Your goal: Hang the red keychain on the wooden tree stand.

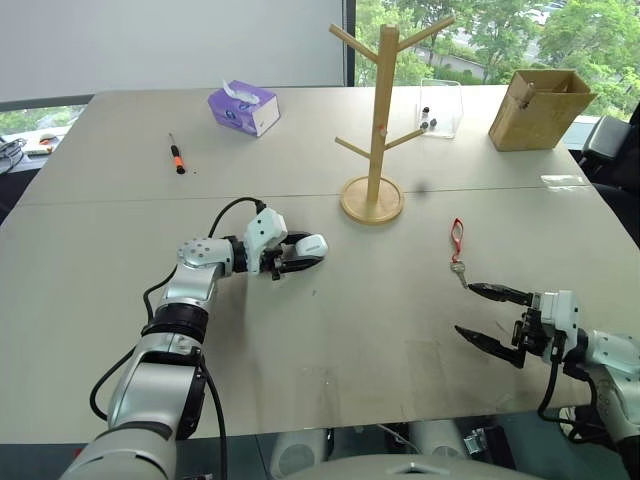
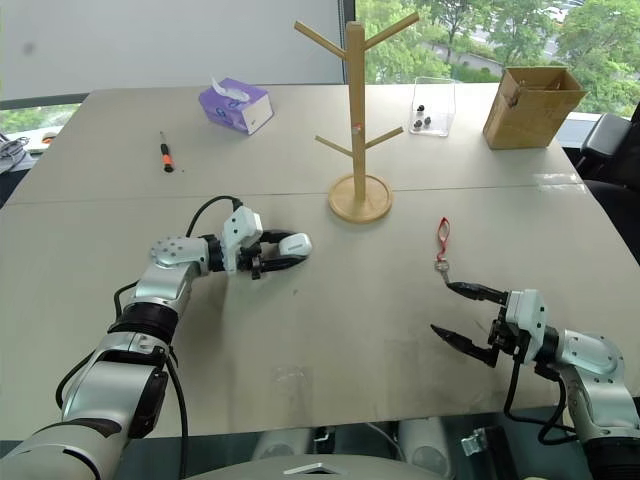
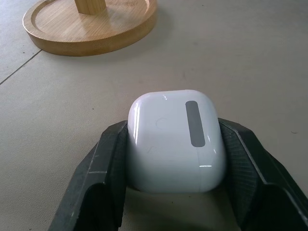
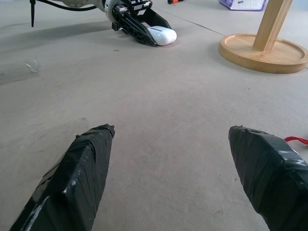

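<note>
A wide beige table (image 1: pixel 300 380) carries everything here. The wooden tree stand (image 1: pixel 375 120) is the tallest thing on it, a pale pole with upward-slanting pegs rising from a round disc base, set near the middle of the table; every peg is bare.

A brown cardboard box (image 1: pixel 537 108) sits well off to the right of the stand, toward the far edge. A purple tissue box (image 1: pixel 243 107) sits far to the stand's left, also toward the far edge. A clear plastic container (image 1: pixel 441 107) with small dark items inside stands just right of the stand's upper branches, between the stand and the cardboard box.

The left gripper (image 1: pixel 300 258) lies low over the table, near the stand's base on its near left side. Its two black fingers are clamped on a small white earbud case (image 3: pixel 175 139), one finger pressed against each side of it.

The right gripper (image 1: pixel 492 318) hovers well to the near right of the stand, its fingers spread wide with nothing between them.

A black-and-orange screwdriver (image 1: pixel 176 154) lies far left of the stand.

The red keychain (image 1: pixel 457 240), a narrow red strap with a small silver key on its near end, lies flat on the table to the near right of the stand's base, just beyond the right gripper's fingertips.
</note>
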You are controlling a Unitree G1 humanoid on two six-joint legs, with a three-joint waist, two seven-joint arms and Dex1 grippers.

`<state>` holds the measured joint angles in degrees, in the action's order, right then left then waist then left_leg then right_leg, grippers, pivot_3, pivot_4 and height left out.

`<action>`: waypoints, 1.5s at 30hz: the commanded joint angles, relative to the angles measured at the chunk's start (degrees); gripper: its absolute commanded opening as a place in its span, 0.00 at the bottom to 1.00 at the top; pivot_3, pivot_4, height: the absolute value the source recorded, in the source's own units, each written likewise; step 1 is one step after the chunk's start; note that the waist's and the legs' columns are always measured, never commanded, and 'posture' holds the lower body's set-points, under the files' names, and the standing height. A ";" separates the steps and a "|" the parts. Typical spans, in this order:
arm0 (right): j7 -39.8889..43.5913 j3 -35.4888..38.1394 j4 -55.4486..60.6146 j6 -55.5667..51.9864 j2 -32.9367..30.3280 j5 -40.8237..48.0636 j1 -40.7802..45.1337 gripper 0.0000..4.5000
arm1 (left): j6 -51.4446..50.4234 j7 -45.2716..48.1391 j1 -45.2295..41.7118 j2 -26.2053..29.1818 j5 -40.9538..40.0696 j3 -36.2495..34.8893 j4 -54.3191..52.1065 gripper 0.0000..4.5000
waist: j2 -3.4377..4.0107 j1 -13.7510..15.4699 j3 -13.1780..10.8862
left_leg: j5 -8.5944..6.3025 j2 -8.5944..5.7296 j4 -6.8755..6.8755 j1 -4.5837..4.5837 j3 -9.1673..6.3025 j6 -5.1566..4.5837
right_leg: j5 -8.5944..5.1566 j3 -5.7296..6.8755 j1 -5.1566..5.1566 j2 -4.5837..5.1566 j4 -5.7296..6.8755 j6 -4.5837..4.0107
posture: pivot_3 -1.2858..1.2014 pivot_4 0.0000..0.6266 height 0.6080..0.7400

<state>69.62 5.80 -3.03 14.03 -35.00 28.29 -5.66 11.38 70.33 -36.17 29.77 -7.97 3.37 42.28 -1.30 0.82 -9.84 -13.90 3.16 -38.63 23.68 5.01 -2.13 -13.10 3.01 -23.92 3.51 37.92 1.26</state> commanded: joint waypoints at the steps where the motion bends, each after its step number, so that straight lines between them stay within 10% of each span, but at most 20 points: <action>1: -1.15 1.36 1.96 1.25 0.65 0.03 1.18 0.91 | -2.96 -7.33 -1.37 -0.20 -0.82 -3.58 1.01 0.46 | 0.00 -0.03 0.00 | 0.00 0.00 0.00 0.00 -0.03 0.00 | 0.00 0.00 0.00 0.00 0.00 0.00 | 0.52 0.24 1.00; 10: -10.48 2.06 3.83 -2.13 4.13 -0.39 6.46 0.91 | -8.92 -59.17 -8.32 0.27 1.20 -18.35 10.16 0.46 | -0.06 -0.24 -0.04 | 0.00 0.03 -0.01 0.06 -0.17 0.00 | -0.02 0.06 -0.02 0.03 0.00 0.06 | 0.52 0.24 1.00; 19: -11.60 1.60 3.23 -2.66 4.29 -0.79 8.88 0.91 | -13.04 -82.94 -9.82 6.72 0.38 -26.68 20.26 0.46 | -0.18 -0.10 -0.06 | 0.00 -0.01 0.00 0.07 -0.11 0.01 | 0.01 0.19 0.05 0.16 -0.03 0.01 | 0.52 0.24 1.00; 24: -11.41 1.56 2.94 -2.77 4.25 -0.81 9.53 0.91 | -12.95 -84.32 -9.90 7.57 -0.23 -27.20 21.89 0.46 | -0.22 0.08 -0.04 | 0.01 0.00 0.00 0.06 -0.12 0.03 | 0.01 0.29 0.11 0.14 -0.02 0.00 | 0.52 0.24 1.00; 29: -11.31 1.59 2.99 -2.84 4.20 -0.83 9.65 0.91 | -10.27 -83.12 -10.08 7.64 -1.81 -28.45 20.58 0.98 | -0.24 -0.02 -0.03 | 0.03 -0.01 -0.01 0.05 0.01 0.06 | 0.01 0.29 0.13 0.17 -0.02 0.00 | 0.52 0.24 1.00; 36: -12.68 1.65 2.36 -5.25 3.85 -1.12 9.58 0.91 | -8.86 -75.36 -7.36 4.91 -3.96 -27.38 11.32 0.98 | -0.24 0.01 -0.03 | 0.05 -0.04 -0.01 0.06 0.03 0.10 | 0.01 0.30 0.13 0.16 -0.02 0.00 | 0.52 0.24 1.00; 45: -32.10 1.70 18.27 -29.16 3.63 -1.44 9.83 0.91 | -16.27 -44.47 17.00 -2.93 -19.06 -15.47 -41.98 0.98 | -0.23 -0.65 -0.04 | 0.16 0.10 0.04 0.03 -0.05 0.31 | 0.03 0.13 0.07 0.28 0.01 -0.04 | 0.52 0.24 1.00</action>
<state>43.72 6.64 8.03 -8.36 -31.30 26.15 3.12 -3.62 19.56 -21.32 26.70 -22.46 -13.86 11.37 -1.52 0.17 -9.87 -13.74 3.26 -38.57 23.69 4.92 -1.82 -13.07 3.13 -23.84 3.81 37.93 1.22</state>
